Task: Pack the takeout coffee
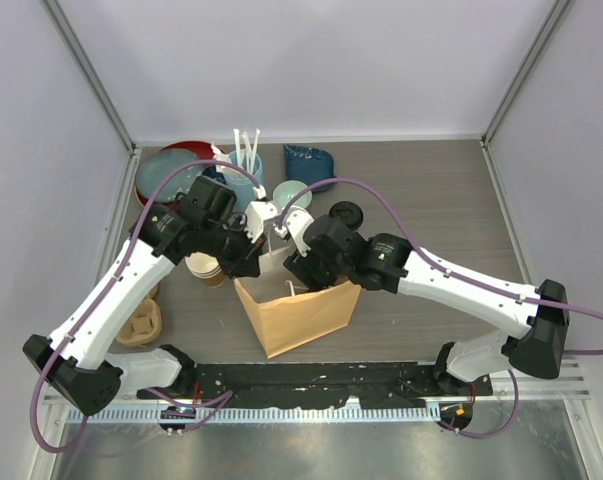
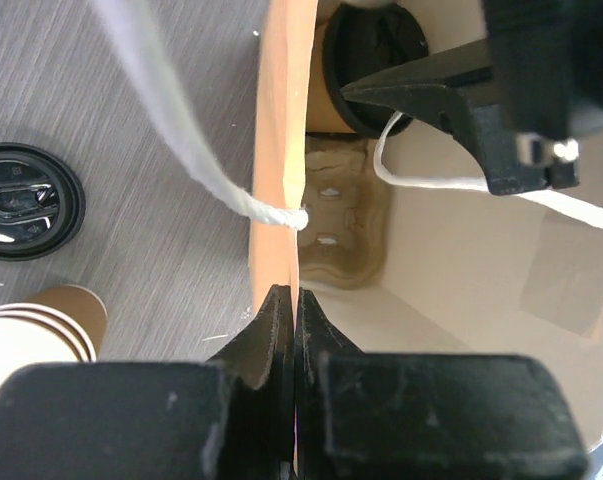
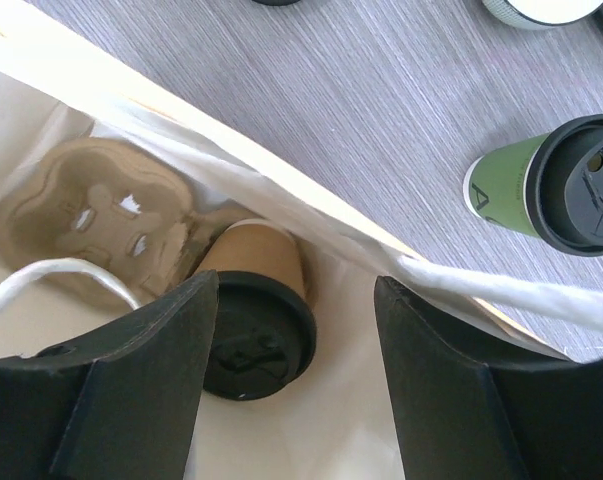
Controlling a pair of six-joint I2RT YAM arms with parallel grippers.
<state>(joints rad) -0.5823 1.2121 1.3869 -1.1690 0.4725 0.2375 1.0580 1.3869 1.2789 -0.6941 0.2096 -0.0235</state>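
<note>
Brown cup (image 3: pixel 253 310) in paper bag (image 1: pixel 306 320); right hand (image 3: pixel 296 282) released (left hand (image 2: pixel 294 297) pinches bag edge).

Green cup (image 3: pixel 543 188) (right side off-frame)

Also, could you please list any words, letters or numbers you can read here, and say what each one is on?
"A": one dark letter on the green cup; anything after it is out of sight.
Raised marks on the lids of the green cup and the brown cup, and on the loose lid: too faint to read.
Bag: no print shows.
</note>
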